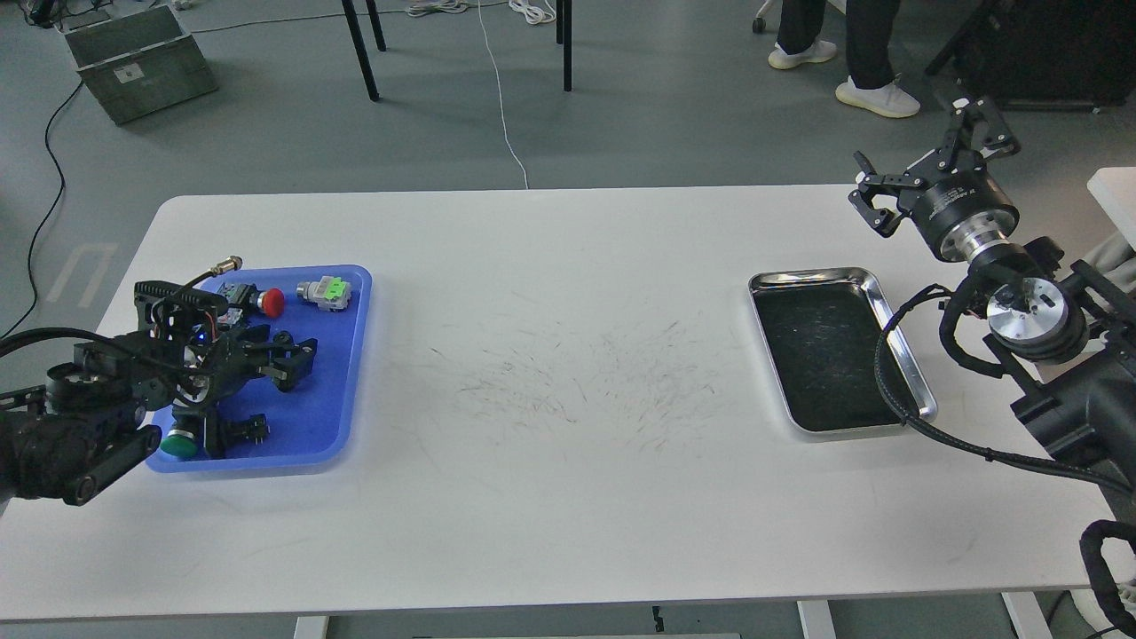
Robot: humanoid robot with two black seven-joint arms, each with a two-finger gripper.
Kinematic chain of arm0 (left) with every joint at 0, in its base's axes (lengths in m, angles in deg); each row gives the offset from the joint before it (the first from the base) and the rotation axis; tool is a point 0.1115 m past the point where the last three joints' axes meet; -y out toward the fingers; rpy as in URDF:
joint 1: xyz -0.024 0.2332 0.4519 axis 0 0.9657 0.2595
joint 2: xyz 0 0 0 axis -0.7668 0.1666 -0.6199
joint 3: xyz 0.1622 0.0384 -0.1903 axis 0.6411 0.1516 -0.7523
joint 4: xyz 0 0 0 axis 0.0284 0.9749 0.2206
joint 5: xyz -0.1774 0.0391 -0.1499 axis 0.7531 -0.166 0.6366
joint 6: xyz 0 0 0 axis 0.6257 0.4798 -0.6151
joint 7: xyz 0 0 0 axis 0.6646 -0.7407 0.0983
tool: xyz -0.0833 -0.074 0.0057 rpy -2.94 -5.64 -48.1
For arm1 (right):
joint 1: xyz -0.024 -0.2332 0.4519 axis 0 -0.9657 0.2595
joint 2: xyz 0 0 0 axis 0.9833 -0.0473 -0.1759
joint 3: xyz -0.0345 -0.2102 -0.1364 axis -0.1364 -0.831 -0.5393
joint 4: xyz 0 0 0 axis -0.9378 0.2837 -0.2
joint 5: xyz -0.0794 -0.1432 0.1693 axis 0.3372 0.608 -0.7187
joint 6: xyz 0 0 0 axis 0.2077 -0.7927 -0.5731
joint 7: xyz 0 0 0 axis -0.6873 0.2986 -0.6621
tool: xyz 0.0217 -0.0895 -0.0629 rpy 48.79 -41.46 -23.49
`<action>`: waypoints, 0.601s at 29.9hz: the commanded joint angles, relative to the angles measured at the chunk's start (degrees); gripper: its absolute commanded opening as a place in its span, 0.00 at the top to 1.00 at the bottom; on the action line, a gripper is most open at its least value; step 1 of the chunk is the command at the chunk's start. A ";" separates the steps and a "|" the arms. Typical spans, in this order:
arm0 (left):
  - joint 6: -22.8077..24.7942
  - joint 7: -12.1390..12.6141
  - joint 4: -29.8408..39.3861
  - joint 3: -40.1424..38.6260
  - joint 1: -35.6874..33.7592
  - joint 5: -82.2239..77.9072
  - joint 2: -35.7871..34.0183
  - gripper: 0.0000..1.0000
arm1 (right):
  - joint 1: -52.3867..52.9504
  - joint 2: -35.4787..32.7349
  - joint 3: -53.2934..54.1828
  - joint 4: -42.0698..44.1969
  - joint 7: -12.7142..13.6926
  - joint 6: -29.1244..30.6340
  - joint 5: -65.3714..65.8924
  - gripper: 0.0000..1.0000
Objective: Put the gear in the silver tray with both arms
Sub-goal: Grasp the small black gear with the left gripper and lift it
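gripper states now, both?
Left gripper: over the blue tray, fingers apart, nothing visibly held.
Right gripper: open, empty, raised beyond the silver tray.

Open white table [568, 373] between blue tray [342, 426] and silver tray [896, 333]; black cable [887, 382] across the silver tray's right rim

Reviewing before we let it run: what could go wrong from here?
1. The left end effector sits low among crowded parts in the blue tray; it may grab or knock the wrong one, like the red push button.
2. The right arm's cable loops over the silver tray and could snag a drop.
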 commanded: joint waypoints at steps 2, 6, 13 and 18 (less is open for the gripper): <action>-0.21 -0.05 -0.97 0.10 0.12 -0.05 0.04 0.45 | -0.09 0.01 -0.04 0.04 0.00 -0.02 0.00 0.01; -0.13 0.04 -1.32 0.19 0.12 -0.05 0.13 0.59 | -0.09 0.01 -0.04 -0.05 0.00 -0.02 0.00 0.01; 0.14 -0.13 -1.41 0.98 0.04 0.30 -0.22 0.86 | -0.09 0.01 -0.04 -0.13 0.00 -0.02 0.00 0.01; 0.22 -0.66 -1.32 0.98 -0.23 0.74 -0.22 0.90 | 0.00 0.01 -0.13 -0.13 0.00 -0.02 0.00 0.01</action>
